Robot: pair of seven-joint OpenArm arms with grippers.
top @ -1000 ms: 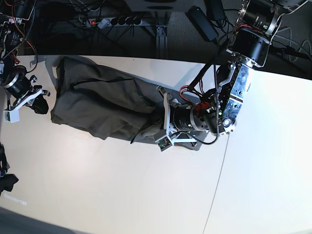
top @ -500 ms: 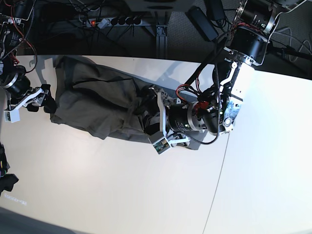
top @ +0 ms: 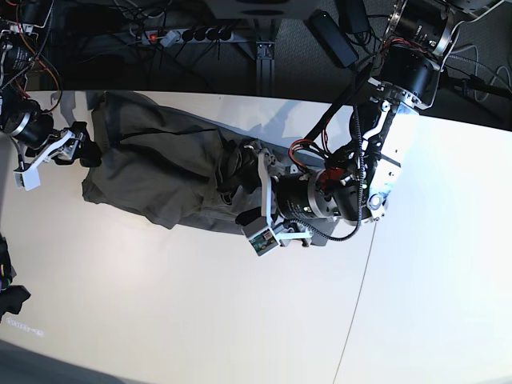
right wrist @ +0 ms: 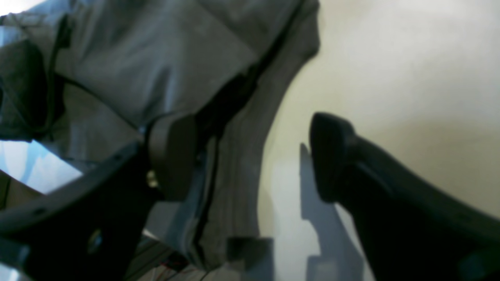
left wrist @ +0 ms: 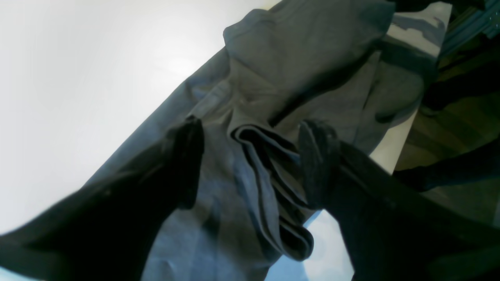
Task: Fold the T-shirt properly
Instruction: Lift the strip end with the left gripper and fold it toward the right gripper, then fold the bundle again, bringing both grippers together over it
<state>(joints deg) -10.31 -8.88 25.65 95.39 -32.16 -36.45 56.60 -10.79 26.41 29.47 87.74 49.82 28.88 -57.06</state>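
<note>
Both arms have shifted since a second ago, the left pushing further over the shirt's bunched end and the right moving level to its far corner. Left fingers (left wrist: pixel 250 164) stand wide apart astride a rolled fold of the T-shirt (top: pixel 160 172), gripping nothing. Right fingers (right wrist: pixel 250 156) gape too, straddling the hem, empty. Beyond, the shirt lies crumpled across the pale surface (top: pixel 200 320).
</note>
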